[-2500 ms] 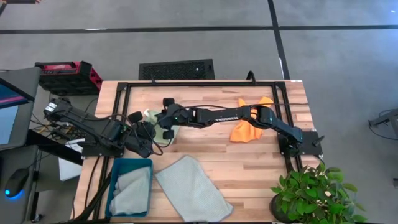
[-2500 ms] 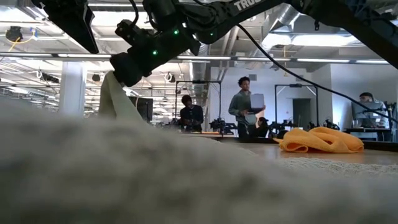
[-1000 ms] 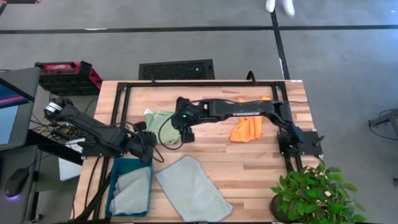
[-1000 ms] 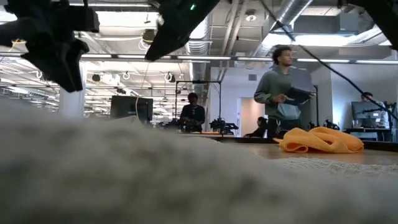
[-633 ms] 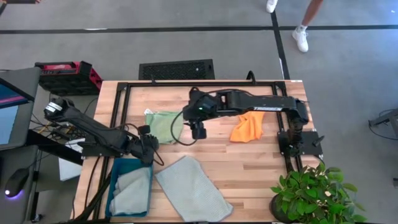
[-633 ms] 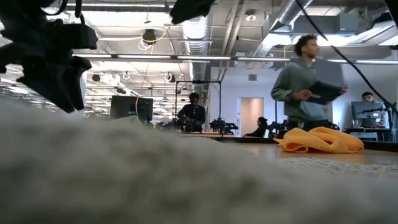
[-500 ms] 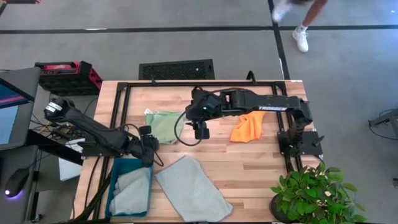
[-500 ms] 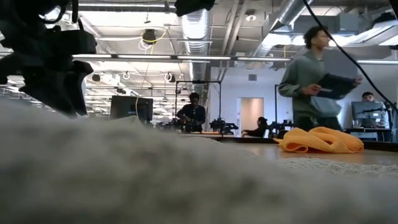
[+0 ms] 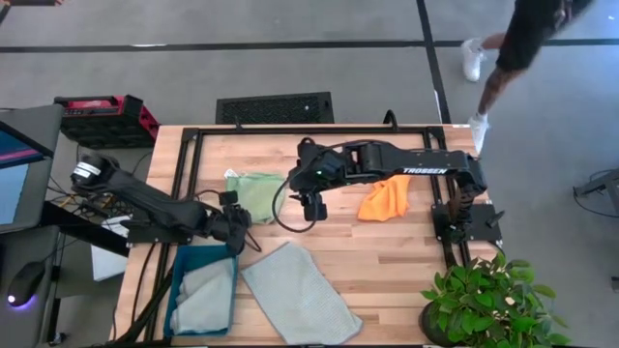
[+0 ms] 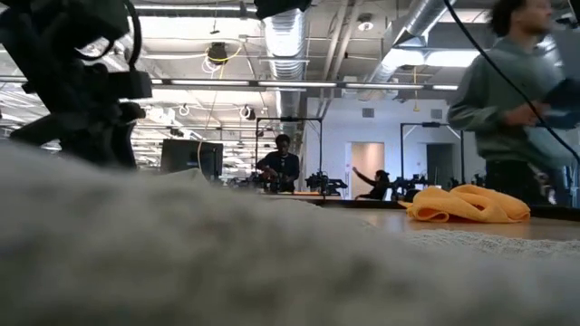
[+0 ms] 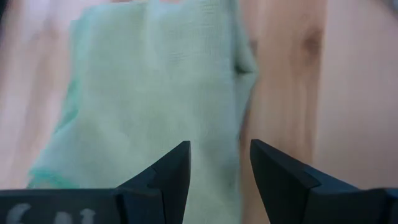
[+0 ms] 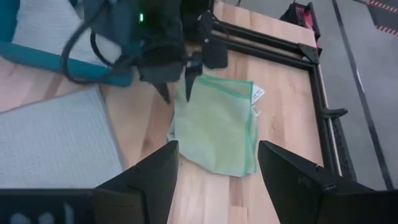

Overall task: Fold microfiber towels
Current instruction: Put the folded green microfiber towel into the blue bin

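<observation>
— So, starting at the near edge of the table, what's done?

— Nearest, one grey-blue towel (image 9: 301, 293) lies spread flat and slanted, not folded as far as I can judge. Just beside it the teal bin (image 9: 178, 290) holds the other grey-blue towel (image 9: 207, 295), which looks put away.

— And the arms?

— Next in, the left gripper (image 9: 235, 228) hovers low near the bin's far corner, jaws partly open and holding nothing; its wrist view shows the green towel (image 11: 155, 93) on the wood right ahead of its fingertips (image 11: 176, 163). The right gripper (image 9: 311, 205) hangs over mid-table, also partly open and empty, looking back at that same cloth.

— How does the green one look?

— It lies in a compact rectangle with its white tag (image 12: 258, 94) at one corner, so I'd judge it folded at least once, though one edge is a bit ragged.

— Anything farther back?

— The orange towel (image 9: 383, 198) sits crumpled in a heap beyond the right gripper, clearly untouched. So roughly: one binned, one folded on the table, one flat, one still bunched. About half remains, I'd say.
</observation>
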Robot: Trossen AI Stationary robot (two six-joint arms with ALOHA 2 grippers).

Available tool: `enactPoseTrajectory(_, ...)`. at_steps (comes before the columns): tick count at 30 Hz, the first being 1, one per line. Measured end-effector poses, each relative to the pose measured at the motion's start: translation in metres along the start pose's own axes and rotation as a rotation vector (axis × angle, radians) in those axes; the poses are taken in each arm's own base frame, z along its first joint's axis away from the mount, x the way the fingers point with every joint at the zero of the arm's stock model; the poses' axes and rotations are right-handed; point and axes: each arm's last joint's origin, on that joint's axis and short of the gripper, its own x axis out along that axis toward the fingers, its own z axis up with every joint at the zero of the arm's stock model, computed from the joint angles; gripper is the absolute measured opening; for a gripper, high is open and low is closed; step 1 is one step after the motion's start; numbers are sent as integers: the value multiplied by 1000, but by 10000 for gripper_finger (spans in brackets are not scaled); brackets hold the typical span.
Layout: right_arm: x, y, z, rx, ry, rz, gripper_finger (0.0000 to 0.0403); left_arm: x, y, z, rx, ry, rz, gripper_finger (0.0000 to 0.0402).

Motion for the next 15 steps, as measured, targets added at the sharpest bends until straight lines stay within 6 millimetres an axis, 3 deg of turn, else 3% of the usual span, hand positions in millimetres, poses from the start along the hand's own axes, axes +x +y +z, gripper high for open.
enactPoseTrajectory(15, -1, -1, 0, 1, -2, -3, 244, 14, 14, 51, -77, 155, -86, 160)
